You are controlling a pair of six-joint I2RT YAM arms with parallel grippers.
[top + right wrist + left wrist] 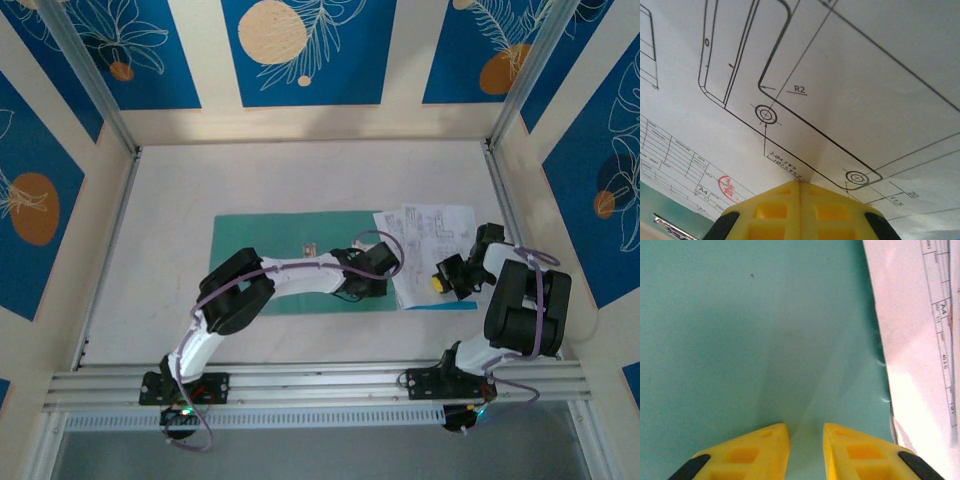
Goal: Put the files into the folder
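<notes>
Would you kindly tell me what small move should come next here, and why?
Probably the left gripper should close on the edge of the folder beside the files and lift its cover: its jaws stand slightly apart near that edge, the folder looks flat and shut, and the right gripper pinches the files.

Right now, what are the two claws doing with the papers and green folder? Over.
Left gripper slightly open, low over folder. Right gripper shut, pinching files at folder's right edge. Files not yet inside; nothing in the way.
</notes>
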